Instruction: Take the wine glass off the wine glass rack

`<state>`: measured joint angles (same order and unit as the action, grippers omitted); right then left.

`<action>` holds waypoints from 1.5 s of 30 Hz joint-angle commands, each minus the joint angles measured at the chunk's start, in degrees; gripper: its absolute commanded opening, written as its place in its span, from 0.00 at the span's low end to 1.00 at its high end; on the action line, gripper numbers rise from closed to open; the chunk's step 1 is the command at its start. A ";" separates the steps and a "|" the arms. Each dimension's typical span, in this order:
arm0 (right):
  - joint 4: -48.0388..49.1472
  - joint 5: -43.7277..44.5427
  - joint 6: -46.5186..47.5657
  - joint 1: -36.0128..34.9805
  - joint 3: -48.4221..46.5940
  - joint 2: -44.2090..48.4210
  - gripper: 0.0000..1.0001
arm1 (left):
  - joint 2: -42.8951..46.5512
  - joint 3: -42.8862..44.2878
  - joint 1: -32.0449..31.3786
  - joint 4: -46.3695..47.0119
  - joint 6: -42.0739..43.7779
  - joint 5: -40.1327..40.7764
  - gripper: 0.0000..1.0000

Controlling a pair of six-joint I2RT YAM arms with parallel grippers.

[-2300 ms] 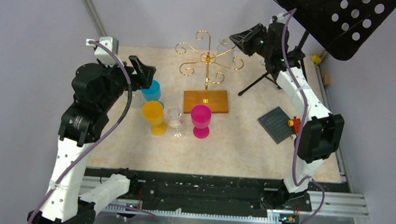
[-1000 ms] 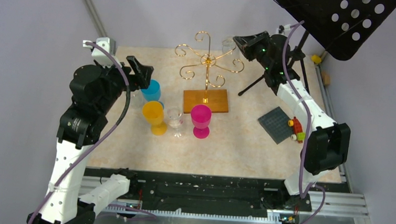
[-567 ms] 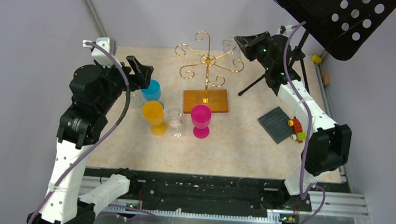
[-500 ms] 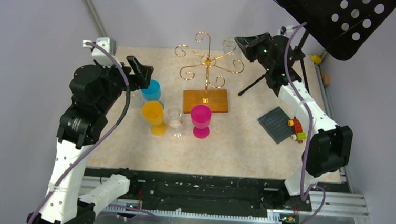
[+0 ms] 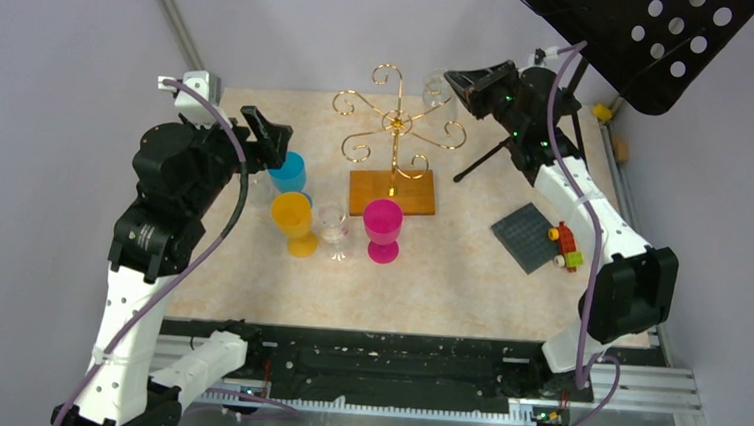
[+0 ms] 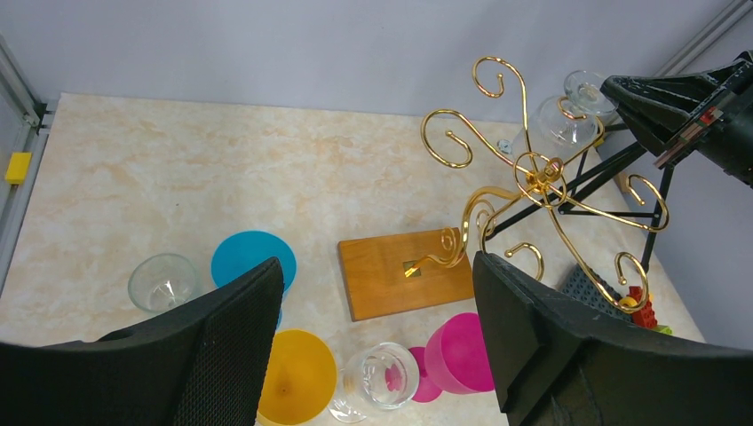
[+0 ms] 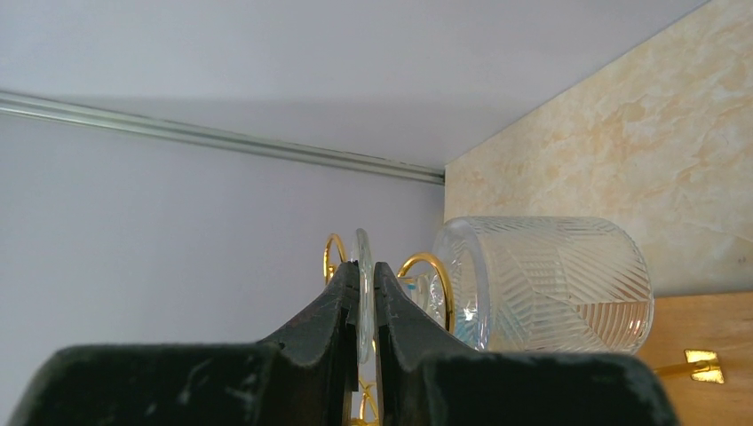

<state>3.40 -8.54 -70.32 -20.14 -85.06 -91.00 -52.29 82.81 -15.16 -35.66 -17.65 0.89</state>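
The wine glass [image 5: 434,84] is clear and patterned, hanging upside down on a back right scroll arm of the gold wine glass rack [image 5: 397,124]. The rack's wooden base [image 5: 391,192] lies flat on the table. My right gripper [image 5: 453,80] reaches in from the right, level with the rack's top. In the right wrist view this gripper [image 7: 360,272] is shut on the glass's thin foot disc, with the bowl [image 7: 550,284] just right of a gold hook. My left gripper [image 6: 377,266] hangs open over the cups at left, holding nothing.
A blue cup [image 5: 289,172], yellow cup [image 5: 292,217], clear glass [image 5: 332,225] and pink cup [image 5: 383,223] stand in front of the rack. Another clear glass [image 6: 162,282] stands left of the blue cup. A black music stand [image 5: 646,36] rises at back right, above a grey plate [image 5: 525,236] and toy bricks [image 5: 563,248].
My right arm's elbow has swung down and to the right and its gripper has closed on the glass's foot. The rack's top has swayed a little. The left arm is still.
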 commanded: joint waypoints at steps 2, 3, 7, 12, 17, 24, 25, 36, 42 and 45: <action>4.10 -0.71 0.34 -0.54 -1.57 4.87 0.00 | -0.09 0.48 -0.05 2.61 0.07 -2.18 0.82; 3.08 0.55 1.01 -0.47 -1.60 5.06 0.00 | -0.13 0.39 -0.05 2.69 0.03 -2.40 0.82; 2.86 2.59 1.58 0.11 -0.46 5.89 0.00 | -0.18 0.26 -0.05 2.79 -0.10 -2.68 0.82; 4.14 1.86 0.21 1.24 0.23 6.47 0.00 | -0.09 0.34 -0.05 2.79 0.03 -2.54 0.82; 5.51 -1.02 -1.66 1.78 1.00 6.46 0.00 | -0.07 0.28 -0.06 2.79 0.07 -2.50 0.82; 9.07 -6.98 -4.18 1.79 1.47 5.30 0.00 | -0.01 0.27 -0.05 2.80 0.25 -2.42 0.82; 9.37 -7.81 -4.27 1.82 1.08 4.75 0.00 | 0.00 0.32 -0.09 2.79 0.25 -2.46 0.82; 12.48 -12.32 -6.66 0.08 -4.20 -2.18 0.00 | 0.35 0.25 -0.05 2.62 0.51 -1.86 0.82; 14.81 -12.30 -7.06 -1.03 -7.95 -6.36 0.00 | 0.53 0.36 -0.05 2.53 0.75 -1.62 0.82; 15.79 -12.47 -7.62 -1.32 -9.54 -8.07 0.00 | 0.54 0.55 -0.05 2.45 0.93 -1.53 0.82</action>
<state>10.07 -19.49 -75.70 -20.49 -88.71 -98.32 -52.27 82.81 -15.16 -35.62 -17.63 -0.78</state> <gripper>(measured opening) 0.083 0.821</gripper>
